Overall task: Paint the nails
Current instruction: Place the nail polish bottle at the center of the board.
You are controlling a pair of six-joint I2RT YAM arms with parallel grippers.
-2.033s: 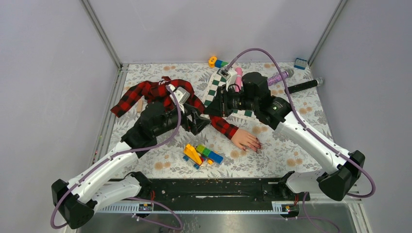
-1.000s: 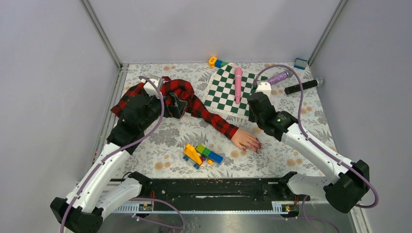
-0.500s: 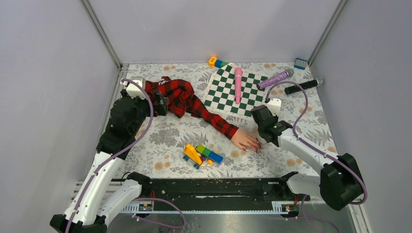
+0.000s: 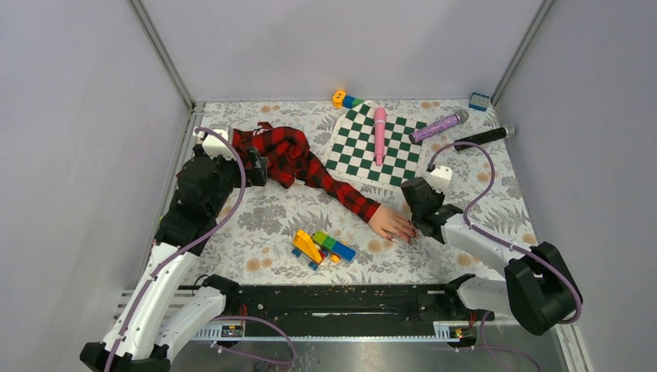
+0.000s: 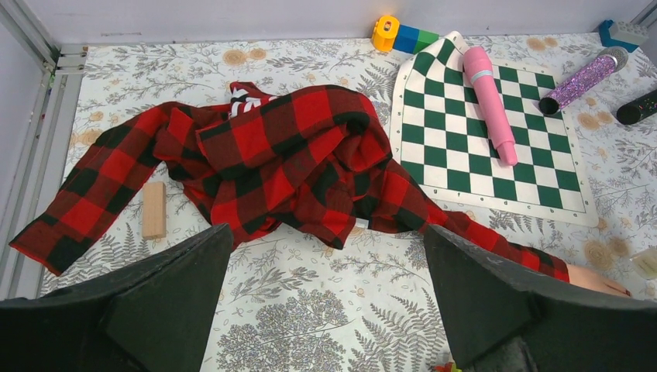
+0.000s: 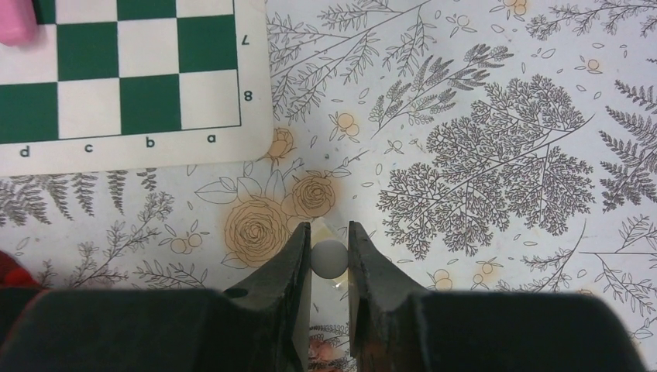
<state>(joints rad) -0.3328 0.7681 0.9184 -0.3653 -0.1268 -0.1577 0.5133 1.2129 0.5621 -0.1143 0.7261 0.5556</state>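
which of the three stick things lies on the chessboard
The pink stick, resting along the chessboard squares; the glittery purple stick and the black stick lie off to its right.

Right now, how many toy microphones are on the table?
3. The pink microphone lies on the chessboard, the purple glitter microphone just off its far right corner, the black microphone right of that. None appears hidden.

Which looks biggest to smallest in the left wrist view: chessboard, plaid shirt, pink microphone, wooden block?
1. plaid shirt
2. chessboard
3. pink microphone
4. wooden block
The shirt is crumpled and lies nearer the camera, but its lead over the board is real.
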